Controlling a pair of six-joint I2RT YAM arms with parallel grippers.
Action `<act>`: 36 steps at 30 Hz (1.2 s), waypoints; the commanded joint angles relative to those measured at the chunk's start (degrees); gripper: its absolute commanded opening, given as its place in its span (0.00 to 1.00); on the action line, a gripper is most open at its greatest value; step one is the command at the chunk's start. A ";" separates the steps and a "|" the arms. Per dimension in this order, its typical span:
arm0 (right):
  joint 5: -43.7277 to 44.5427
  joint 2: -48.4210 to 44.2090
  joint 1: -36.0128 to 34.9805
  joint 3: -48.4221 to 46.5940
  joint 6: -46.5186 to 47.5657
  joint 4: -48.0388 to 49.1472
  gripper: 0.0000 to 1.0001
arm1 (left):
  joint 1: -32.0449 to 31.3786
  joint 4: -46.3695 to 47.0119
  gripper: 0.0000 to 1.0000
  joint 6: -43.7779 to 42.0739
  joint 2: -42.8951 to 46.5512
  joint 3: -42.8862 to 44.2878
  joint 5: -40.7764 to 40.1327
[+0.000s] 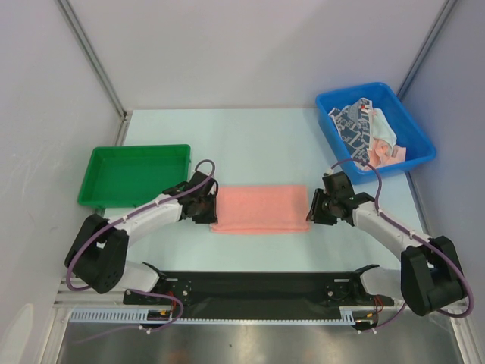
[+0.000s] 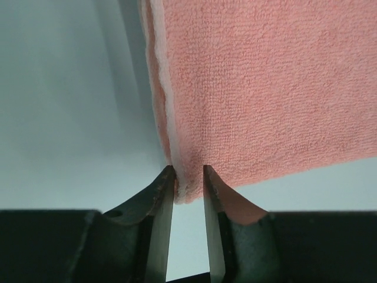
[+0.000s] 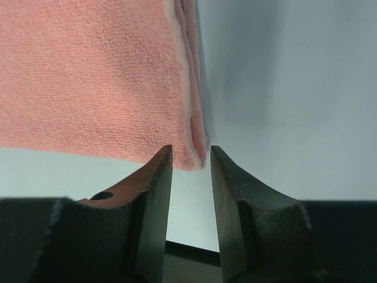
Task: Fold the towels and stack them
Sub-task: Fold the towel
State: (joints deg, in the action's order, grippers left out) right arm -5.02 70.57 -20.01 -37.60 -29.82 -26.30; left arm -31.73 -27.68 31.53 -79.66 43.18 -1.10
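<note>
Now my left gripper (image 2: pixel 188 171) and right gripper (image 3: pixel 190 148) straddle corners of the salmon-pink terry towel (image 1: pixel 259 208) (pinched? I cannot tell) for folding.

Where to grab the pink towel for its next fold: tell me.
Take the pink towel by a corner at each short end, coming in from outside, left gripper and right gripper straddling both layers: it lies flat, layered edges exposed there.

Bright diffuse light, faint soft shadows, little glare
</note>
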 commanded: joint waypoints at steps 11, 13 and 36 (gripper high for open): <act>2.90 0.72 -2.75 -0.71 -0.24 0.48 0.00 | 0.17 -1.41 0.00 0.82 1.96 1.55 0.66; 3.78 -0.25 -2.75 -1.94 0.20 -1.28 0.00 | 0.17 -2.81 0.00 0.99 2.14 2.70 0.66; 7.12 -5.61 -3.72 7.89 -8.05 -2.96 0.00 | -0.35 0.26 0.00 3.36 1.35 -6.26 6.02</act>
State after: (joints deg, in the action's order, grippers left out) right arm -0.45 65.06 -23.57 -31.20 -35.16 -30.22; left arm -31.77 -29.28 33.91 -77.47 37.87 3.90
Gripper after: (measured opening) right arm 0.010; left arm 0.010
